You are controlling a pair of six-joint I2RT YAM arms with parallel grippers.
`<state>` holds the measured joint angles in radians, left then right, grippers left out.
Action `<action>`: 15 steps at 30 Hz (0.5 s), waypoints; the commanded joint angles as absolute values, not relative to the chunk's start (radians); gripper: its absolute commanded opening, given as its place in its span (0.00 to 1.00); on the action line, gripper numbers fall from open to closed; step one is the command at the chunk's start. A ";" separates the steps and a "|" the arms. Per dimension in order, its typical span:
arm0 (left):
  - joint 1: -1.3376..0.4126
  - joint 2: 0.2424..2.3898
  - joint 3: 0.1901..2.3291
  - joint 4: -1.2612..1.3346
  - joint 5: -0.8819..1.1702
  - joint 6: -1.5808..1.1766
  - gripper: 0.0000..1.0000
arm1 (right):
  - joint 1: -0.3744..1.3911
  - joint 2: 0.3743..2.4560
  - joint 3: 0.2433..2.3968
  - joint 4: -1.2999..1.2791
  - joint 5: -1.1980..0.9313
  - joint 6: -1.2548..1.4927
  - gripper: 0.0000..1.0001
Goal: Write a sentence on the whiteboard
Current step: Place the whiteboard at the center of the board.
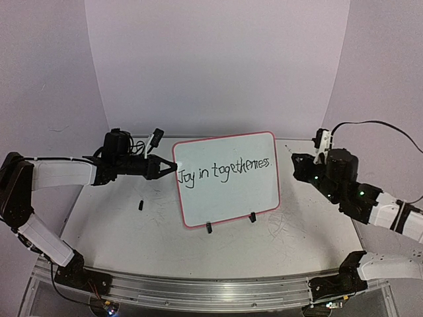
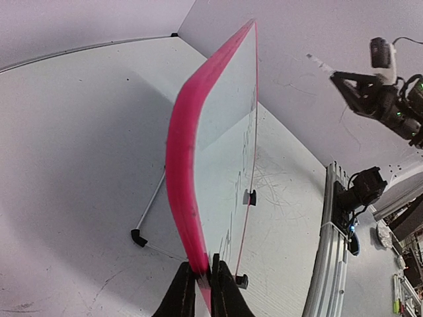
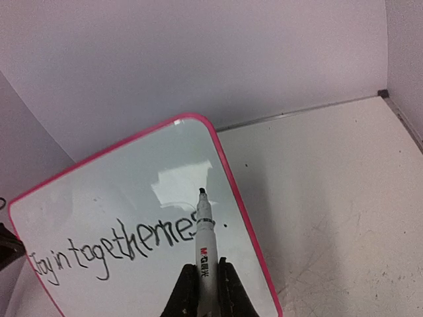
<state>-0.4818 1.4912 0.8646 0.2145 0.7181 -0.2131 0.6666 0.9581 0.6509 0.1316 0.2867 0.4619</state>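
- At mid-table, between the two arms: the whiteboard (image 1: 231,198), a small white rectangle with rounded corners, standing on the table (image 1: 125,241).
- Rim (image 2: 180,165): thin, red-pink, running all round the board. It looks bright and thick in the left wrist view, where the board is seen edge-on.
- Support: two small black clip feet (image 1: 209,228) on the lower long edge, both resting on the tabletop.
- Attitude: upright on a long edge, with the long axis running left to right across the table. Its right end lies a little farther from the arm bases than its left end. The written face is turned towards the near edge of the table.
- Writing: one line of black handwriting across the upper middle of the face, reading "Joy in togetherness." with a full stop after it.
- Left gripper (image 1: 166,170): its dark fingers (image 2: 184,290) are pinched on the board's left rim, one on each face.
- Right gripper (image 3: 206,272): pressed together on a marker (image 3: 203,231), off to the right of the board and clear of it.
- Marker: white barrel with the black tip uncovered. It carries a small red logo that looks like "M&G", followed by print too small to read.
- Small black object (image 1: 141,205): lies on the table left of the board. What it is cannot be told.
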 commanded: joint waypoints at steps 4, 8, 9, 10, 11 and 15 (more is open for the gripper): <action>-0.493 1.392 0.924 0.120 0.603 -0.196 0.32 | 0.669 0.921 0.716 0.053 0.320 0.345 0.00; -0.489 1.283 0.935 0.015 0.510 -0.176 0.42 | 0.669 0.949 0.740 0.090 0.306 0.307 0.00; -0.484 1.243 0.940 -0.035 0.477 -0.176 0.48 | 0.669 0.955 0.746 0.097 0.299 0.298 0.00; -0.479 1.217 0.940 -0.078 0.437 -0.187 0.50 | 0.669 0.964 0.753 0.100 0.287 0.286 0.00; -0.473 1.188 0.936 -0.120 0.387 -0.209 0.53 | 0.669 0.976 0.762 0.101 0.271 0.270 0.00; -0.448 1.095 0.885 -0.278 0.150 -0.423 0.57 | 0.669 1.011 0.777 0.092 0.203 0.210 0.00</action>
